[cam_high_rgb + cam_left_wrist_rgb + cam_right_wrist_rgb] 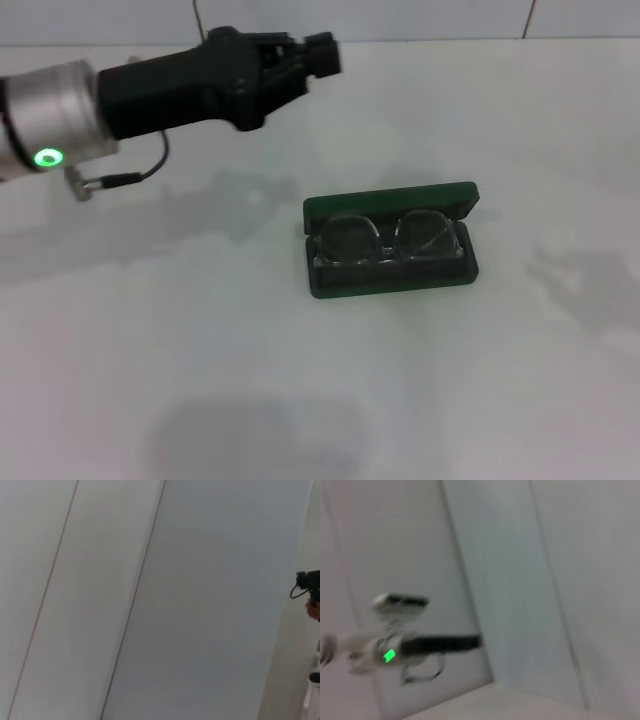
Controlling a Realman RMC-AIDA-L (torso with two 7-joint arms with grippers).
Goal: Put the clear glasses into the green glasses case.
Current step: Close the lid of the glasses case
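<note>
The green glasses case [392,281] lies open in the middle of the white table, its lid [392,200] tipped back toward the far side. The clear glasses [390,238] rest inside it, lenses up, filling its length. My left gripper [322,55] hangs above the table's far middle part, well away from the case and holding nothing that I can see. The right wrist view shows that same left arm [440,643] from afar, its green light on. My right gripper is out of the head view.
The white table [520,380] spreads around the case on all sides. A tiled wall [420,18] runs along its far edge. The left wrist view shows pale wall panels [150,605] and, at its right edge, a dark gripper with a cable.
</note>
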